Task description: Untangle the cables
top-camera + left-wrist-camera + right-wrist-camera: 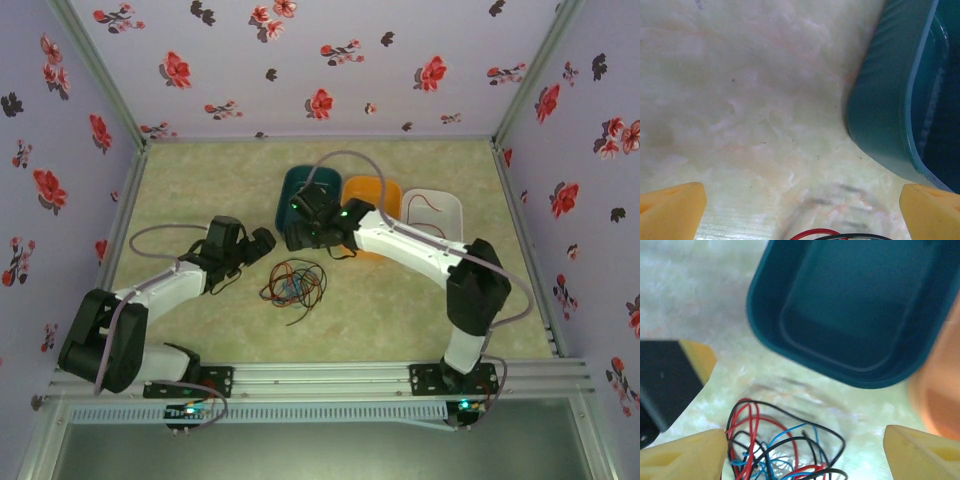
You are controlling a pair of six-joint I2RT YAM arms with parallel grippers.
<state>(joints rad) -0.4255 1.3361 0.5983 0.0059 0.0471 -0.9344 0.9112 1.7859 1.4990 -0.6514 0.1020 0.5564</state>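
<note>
One tangle of red, black and blue cables (293,283) lies on the tabletop (190,185) at the centre of the top view. Just beyond it the left end effector (262,243) and right end effector (298,235) hover side by side, both released, fingers spread wide, gripping nothing. Farther back, a teal tray (295,188), orange tray (378,190) and white tray (445,210) stand in a row.
</note>
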